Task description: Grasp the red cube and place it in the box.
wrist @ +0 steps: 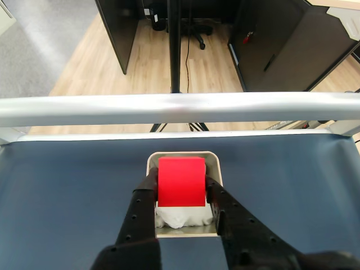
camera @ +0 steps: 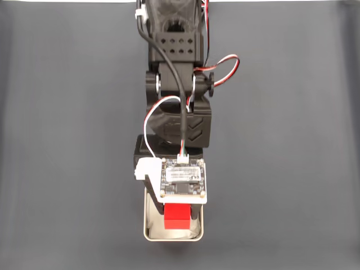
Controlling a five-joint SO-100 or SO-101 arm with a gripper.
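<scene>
In the wrist view, the left black finger (wrist: 142, 205) is seen pressed against the left face of the red cube (wrist: 181, 181), and the right finger against the right face, so the cube is clamped by the gripper (wrist: 181, 191). The cube is held over the box (wrist: 212, 163); its lower part and the box floor are partly hidden, and only some white paper lining (wrist: 179, 216) is visible below it.

In the fixed view, the fingers show below the circuit board (camera: 181, 179) on the wrist, on either side of the cube. The arm (camera: 179, 107) is stretched from the top edge down over the dark table (camera: 67, 140). Whether the cube touches the lining cannot be told.
</scene>
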